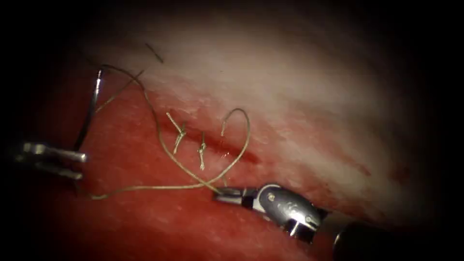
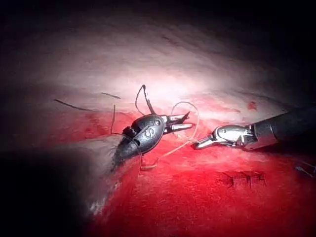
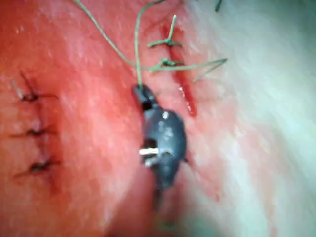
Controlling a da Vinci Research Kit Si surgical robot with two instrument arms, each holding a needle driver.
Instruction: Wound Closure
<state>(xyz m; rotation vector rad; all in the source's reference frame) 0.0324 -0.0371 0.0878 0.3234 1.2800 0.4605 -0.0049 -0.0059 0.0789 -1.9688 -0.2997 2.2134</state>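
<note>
Two knotted stitches (image 1: 180, 135) sit across the cut (image 1: 212, 142) in the tissue (image 1: 299, 111). Left tool (image 1: 79, 164), well left of the cut, jaws parted around the needle (image 1: 89, 111) near its lower end; needle stands up, out of the tissue. Right tool (image 1: 227, 195) just below the cut, jaws clenched on the thread (image 1: 164, 145), which loops over the cut.

The tissue (image 1: 299, 96), wet with red fluid (image 1: 145, 222), is crossed by a cut (image 1: 212, 142). Two knotted stitches (image 1: 179, 135) and loose thread (image 1: 159, 186) are laid on it.
</note>
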